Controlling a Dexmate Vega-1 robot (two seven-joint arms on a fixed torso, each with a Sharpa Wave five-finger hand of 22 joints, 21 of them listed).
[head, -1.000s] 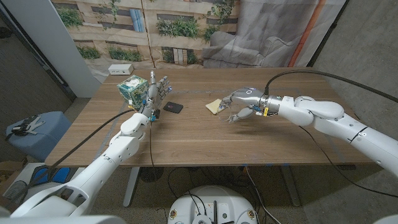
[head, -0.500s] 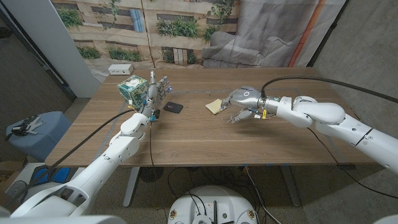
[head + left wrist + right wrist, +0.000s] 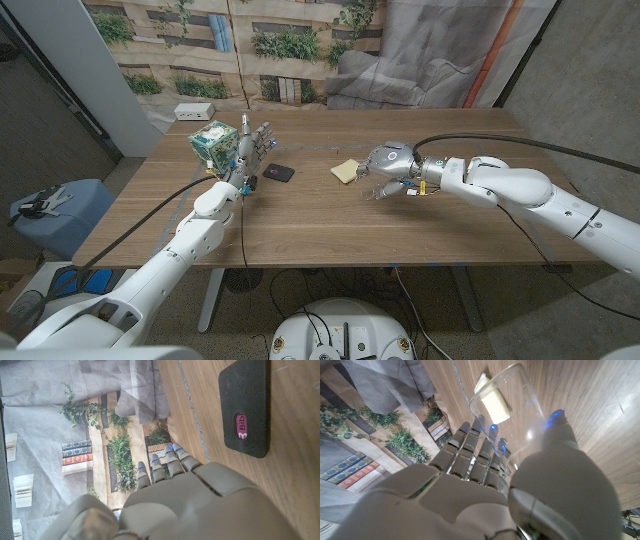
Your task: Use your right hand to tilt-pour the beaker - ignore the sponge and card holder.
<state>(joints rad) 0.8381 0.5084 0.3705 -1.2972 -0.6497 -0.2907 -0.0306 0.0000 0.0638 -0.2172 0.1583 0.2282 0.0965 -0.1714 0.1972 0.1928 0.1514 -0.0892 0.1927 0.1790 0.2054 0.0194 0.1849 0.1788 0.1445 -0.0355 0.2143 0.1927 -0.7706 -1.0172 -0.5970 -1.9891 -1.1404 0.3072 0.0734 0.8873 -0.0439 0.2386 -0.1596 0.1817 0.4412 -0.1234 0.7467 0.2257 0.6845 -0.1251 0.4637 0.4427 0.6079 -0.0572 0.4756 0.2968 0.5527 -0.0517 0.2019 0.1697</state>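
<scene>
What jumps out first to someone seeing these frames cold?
Probably the right hand at mid-table, fingers wrapped around a clear glass beaker, with the yellow sponge lying just beside it. Next, the left hand standing upright near the table's far left, next to a green patterned box and the black card holder.

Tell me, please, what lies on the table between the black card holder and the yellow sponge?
Nothing: in the head view the stretch of wooden table between the card holder and the sponge is bare wood.
</scene>
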